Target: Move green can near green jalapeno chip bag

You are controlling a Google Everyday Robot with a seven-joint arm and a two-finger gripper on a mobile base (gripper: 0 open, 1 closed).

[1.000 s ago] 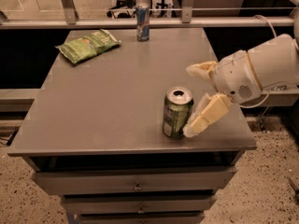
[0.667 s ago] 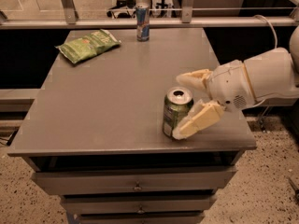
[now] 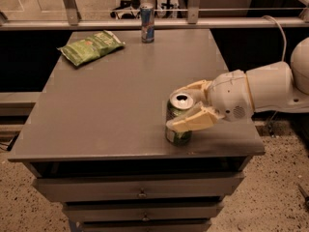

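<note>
Gripper at the front-right part of the surface, reaching in from the right on a white arm. Jaws closed in on the green can, one to each side. The near one lies across the can's front face below the rim, the far one sits against its back edge. Both look to be in contact, with no gap to be seen.

Green can upright, base on the surface, close to the front edge and right of centre. Silver top with its opening faces up. The lower body shows under the near jaw.

Chip bag flat at the far-left corner, crinkled, long side running at a slant to the left edge. It is well apart from the green can (roughly half the diagonal of the surface lies between them).

Blue can upright at the far edge, about mid-width, just right of the bag and not touching it.

Surface is a grey cabinet top with drawers below its front. A metal rail runs behind the far edge. A pale cable loops up behind the arm. Speckled floor at lower right.
</note>
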